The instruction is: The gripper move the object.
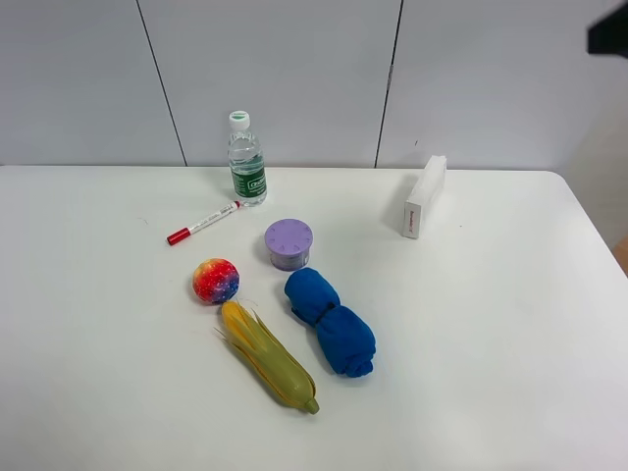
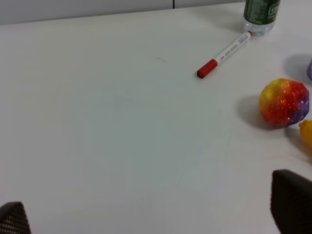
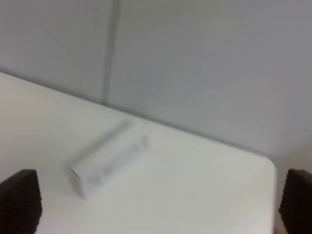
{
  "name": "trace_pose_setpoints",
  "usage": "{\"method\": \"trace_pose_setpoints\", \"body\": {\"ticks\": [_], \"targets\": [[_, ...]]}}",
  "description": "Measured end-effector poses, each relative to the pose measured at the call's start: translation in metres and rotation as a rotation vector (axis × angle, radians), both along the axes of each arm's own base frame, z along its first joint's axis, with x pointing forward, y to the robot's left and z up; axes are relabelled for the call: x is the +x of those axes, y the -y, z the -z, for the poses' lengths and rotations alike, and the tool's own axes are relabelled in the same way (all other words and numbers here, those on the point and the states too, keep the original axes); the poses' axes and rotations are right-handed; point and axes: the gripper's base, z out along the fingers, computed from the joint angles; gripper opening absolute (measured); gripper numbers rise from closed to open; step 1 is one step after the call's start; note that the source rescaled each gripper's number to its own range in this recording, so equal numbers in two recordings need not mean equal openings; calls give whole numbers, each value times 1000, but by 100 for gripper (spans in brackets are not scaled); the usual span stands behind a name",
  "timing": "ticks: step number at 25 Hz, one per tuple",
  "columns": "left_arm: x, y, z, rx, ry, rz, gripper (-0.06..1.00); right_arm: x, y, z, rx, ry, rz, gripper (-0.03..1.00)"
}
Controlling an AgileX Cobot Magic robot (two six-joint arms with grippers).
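Note:
The lavender round container [image 1: 288, 242] with a flat dimpled lid stands upright near the middle of the white table [image 1: 510, 324]. A sliver of it shows at the edge of the left wrist view [image 2: 310, 71]. My left gripper [image 2: 152, 214] is open and empty, hovering over bare table to the left of the container; it is out of the exterior high view. My right gripper [image 3: 158, 202] is open and empty, high up and facing the table's back right. Only a black piece of that arm [image 1: 608, 34] shows at the top right.
Around the container lie a rainbow ball [image 1: 216, 281], a corn cob [image 1: 268, 356], a blue rolled cloth [image 1: 331, 321], a red-capped marker [image 1: 203, 224] and a water bottle [image 1: 246, 162]. A white box [image 1: 424, 195] stands at the back right, blurred in the right wrist view [image 3: 109, 158].

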Motion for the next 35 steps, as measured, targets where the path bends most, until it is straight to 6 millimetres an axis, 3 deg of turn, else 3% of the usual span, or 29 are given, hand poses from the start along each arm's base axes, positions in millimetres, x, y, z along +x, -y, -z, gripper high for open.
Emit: {"method": "trace_pose_setpoints", "body": {"ticks": [2, 6, 12, 17, 21, 29, 35], "targets": [[0, 0, 0, 0, 0, 0, 100, -33, 6, 22, -18, 1, 37, 100], [0, 0, 0, 0, 0, 0, 100, -95, 0, 63, 25, 8, 23, 100], [0, 0, 0, 0, 0, 0, 100, -148, -10, 112, 105, -30, -28, 100], [0, 0, 0, 0, 0, 0, 100, -178, -9, 126, 110, 58, 9, 100], [0, 0, 0, 0, 0, 0, 100, -190, -8, 134, 116, 40, 33, 100], [0, 0, 0, 0, 0, 0, 100, -188, 3, 140, 148, 17, 180, 100], [0, 0, 0, 0, 0, 0, 100, -188, 5, 140, 178, 26, 229, 89]]}}
